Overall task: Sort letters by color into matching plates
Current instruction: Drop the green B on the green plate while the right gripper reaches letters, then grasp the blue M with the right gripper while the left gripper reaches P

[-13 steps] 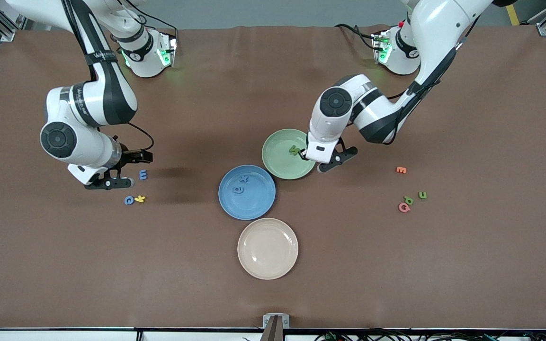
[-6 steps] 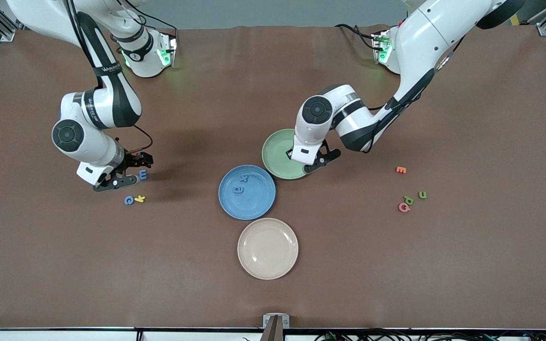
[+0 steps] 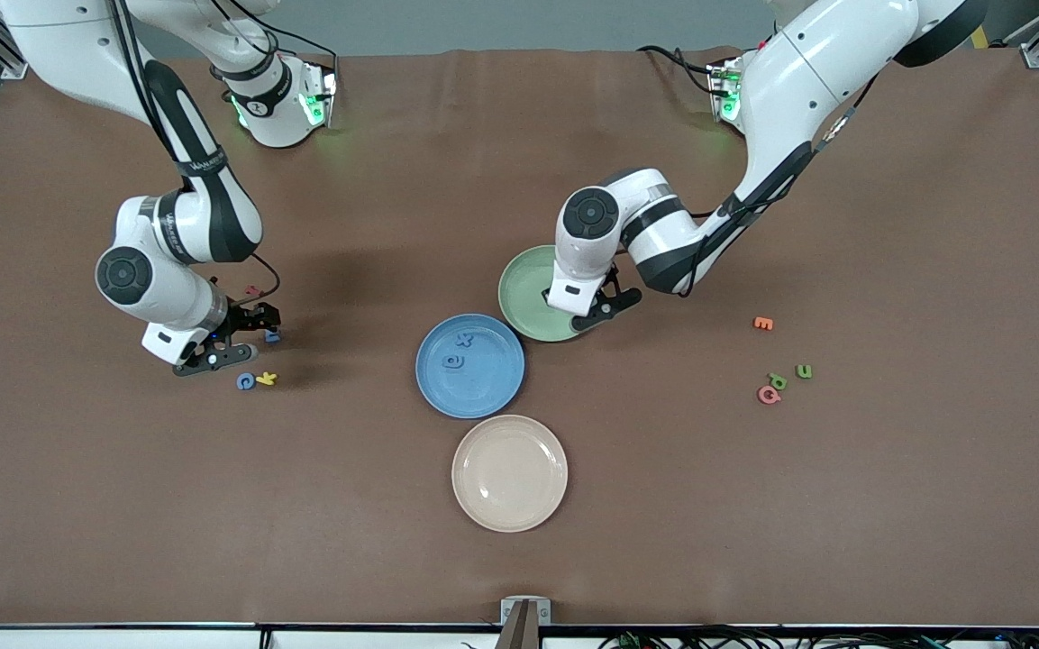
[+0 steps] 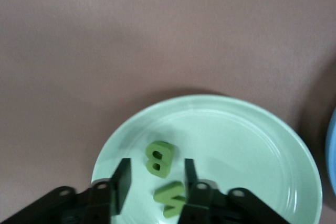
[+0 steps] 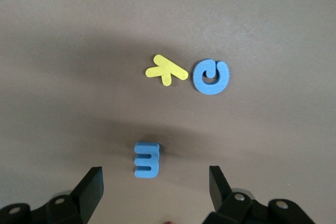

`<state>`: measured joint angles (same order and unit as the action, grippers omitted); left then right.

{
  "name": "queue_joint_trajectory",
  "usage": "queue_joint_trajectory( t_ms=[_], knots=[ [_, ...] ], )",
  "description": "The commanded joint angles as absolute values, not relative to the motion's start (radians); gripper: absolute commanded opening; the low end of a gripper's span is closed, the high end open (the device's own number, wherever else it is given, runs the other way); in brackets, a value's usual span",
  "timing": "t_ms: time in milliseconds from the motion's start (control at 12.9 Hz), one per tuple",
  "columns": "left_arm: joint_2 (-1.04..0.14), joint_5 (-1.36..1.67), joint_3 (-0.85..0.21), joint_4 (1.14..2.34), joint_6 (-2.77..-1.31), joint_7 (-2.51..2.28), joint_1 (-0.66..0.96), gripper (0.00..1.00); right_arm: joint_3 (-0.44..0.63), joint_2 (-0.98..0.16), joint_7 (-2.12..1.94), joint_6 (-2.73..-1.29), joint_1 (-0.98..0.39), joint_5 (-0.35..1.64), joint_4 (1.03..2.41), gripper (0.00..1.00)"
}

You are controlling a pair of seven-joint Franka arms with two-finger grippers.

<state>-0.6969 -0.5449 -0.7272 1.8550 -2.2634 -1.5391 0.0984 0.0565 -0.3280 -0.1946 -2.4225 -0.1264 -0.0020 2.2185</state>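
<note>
My left gripper (image 3: 587, 306) is open, low over the pale green plate (image 3: 524, 288). In the left wrist view the gripper (image 4: 156, 182) stands around a green letter (image 4: 170, 198) that lies in the plate (image 4: 252, 145), beside a green B (image 4: 159, 158). My right gripper (image 3: 244, 341) is open over the table by a blue E (image 3: 273, 336). In the right wrist view the E (image 5: 146, 159) lies just ahead of the open gripper (image 5: 155, 190). A blue C (image 3: 246, 381) lies nearer the camera. The blue plate (image 3: 433, 379) holds two blue letters (image 3: 453, 361). Two green letters (image 3: 804, 370) lie toward the left arm's end.
A beige plate (image 3: 509, 472) sits nearer the camera than the blue plate. A yellow letter (image 3: 266, 379) lies just beside the blue C. An orange E (image 3: 762, 323) and a pink letter (image 3: 768, 395) lie by the loose green letters.
My left gripper moved in over the green plate, and the green letter seen at its tip now lies in the plate. My right gripper moved down toward the blue E.
</note>
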Motion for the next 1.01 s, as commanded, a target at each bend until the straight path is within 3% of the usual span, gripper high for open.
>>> queue_joint_trajectory(
  t_ms=[0,466,932],
  knots=[
    [-0.695,-0.577,-0.727,1.839,-2.264,-1.583,0.097,1.0,0.038,-0.333,-0.193,-2.45,-0.113,-0.003,2.247,0.81],
    [-0.575,-0.58,-0.735,1.844,-2.255,-1.421,-0.085,1.0,0.038,-0.377,-0.193,-2.525,-0.117,0.0,2.272,0.71],
    [-0.574,-0.58,-0.735,1.848,-2.252,-1.05,-0.282,0.99,0.037,-0.388,-0.184,-2.537,-0.124,0.0,2.275,0.63]
  ],
)
